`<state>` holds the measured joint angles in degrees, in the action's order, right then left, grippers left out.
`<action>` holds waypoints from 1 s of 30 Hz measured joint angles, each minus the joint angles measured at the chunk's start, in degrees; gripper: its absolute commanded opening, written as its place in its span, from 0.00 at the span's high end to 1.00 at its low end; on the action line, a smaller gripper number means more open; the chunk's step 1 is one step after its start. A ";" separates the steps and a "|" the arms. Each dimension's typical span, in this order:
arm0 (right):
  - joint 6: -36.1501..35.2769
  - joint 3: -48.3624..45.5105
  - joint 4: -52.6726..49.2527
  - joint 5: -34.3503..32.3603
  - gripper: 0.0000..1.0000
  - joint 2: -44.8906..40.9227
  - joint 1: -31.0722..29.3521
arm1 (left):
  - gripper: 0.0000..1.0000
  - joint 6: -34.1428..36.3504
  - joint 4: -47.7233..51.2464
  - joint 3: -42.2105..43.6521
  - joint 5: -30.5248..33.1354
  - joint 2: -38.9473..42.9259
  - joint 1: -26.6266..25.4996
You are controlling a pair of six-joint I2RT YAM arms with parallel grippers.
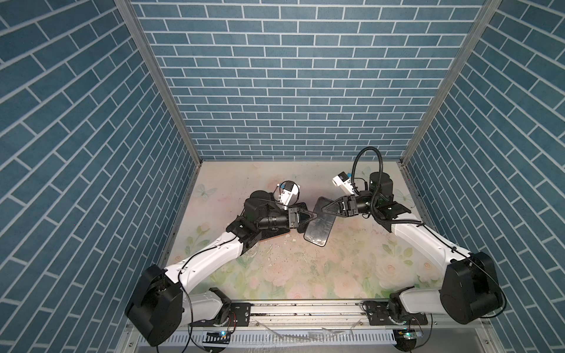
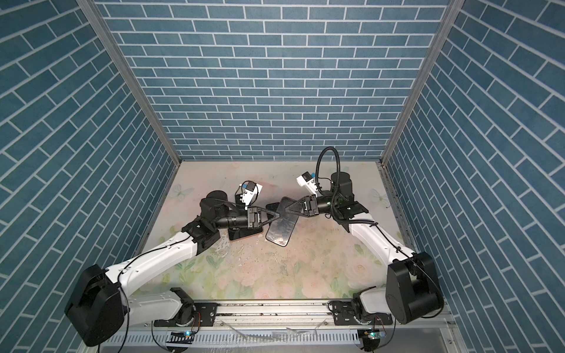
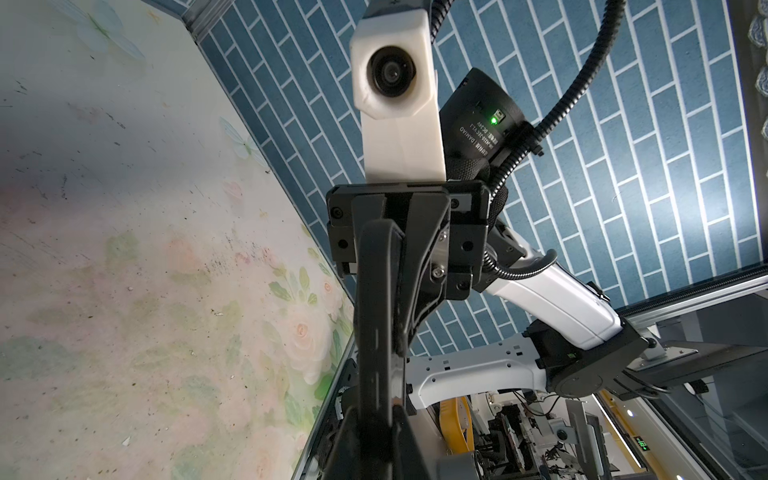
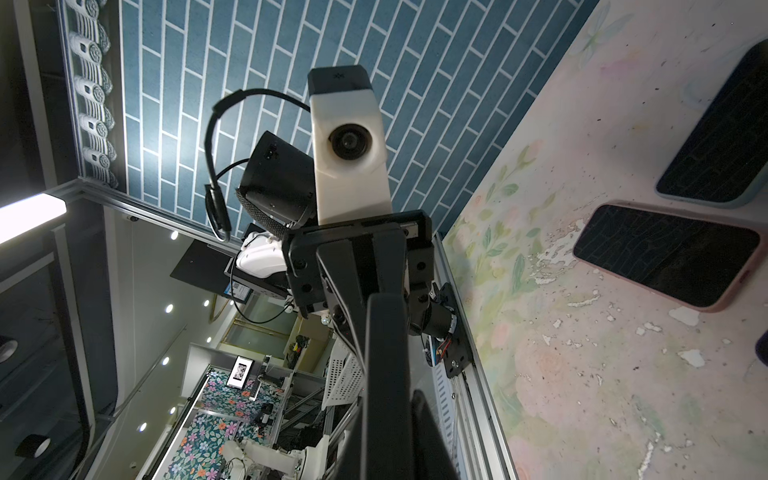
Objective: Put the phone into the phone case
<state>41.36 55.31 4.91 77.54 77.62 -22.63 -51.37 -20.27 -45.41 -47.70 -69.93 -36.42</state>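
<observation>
Black and glossy, the phone [image 1: 318, 227] is held over the floral surface [image 1: 305, 275] from two sides: the right hand [image 1: 322, 211] is clamped on its far end, the left hand [image 1: 314, 215] seems pinched on its side edge. A pink-rimmed phone case [image 2: 244, 236] lies flat beneath the left arm [image 2: 159, 259]

Blue brick walls [image 1: 305, 76], pastel floral table [image 1: 305, 269], black phone [image 1: 318, 227]

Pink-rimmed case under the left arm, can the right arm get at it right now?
Probably not: the right claw is shut on the phone, which the left claw also grips, and the left arm hangs over most of the pink-rimmed case.
</observation>
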 measured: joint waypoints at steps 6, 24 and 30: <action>-6.88 0.85 -13.49 -11.45 1.00 -3.50 -0.57 | 0.36 7.78 14.38 -0.04 10.71 6.71 0.15; 22.27 -32.41 10.19 -62.42 1.00 -11.98 -17.25 | 0.08 12.61 38.71 2.62 48.30 28.00 2.82; 27.80 -32.70 16.98 -73.46 1.00 -9.44 -21.59 | 0.07 12.22 40.15 3.69 49.29 29.77 2.82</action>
<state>69.17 22.61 21.89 4.08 68.18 -44.23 -39.16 19.88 -41.71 1.58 -40.16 -33.61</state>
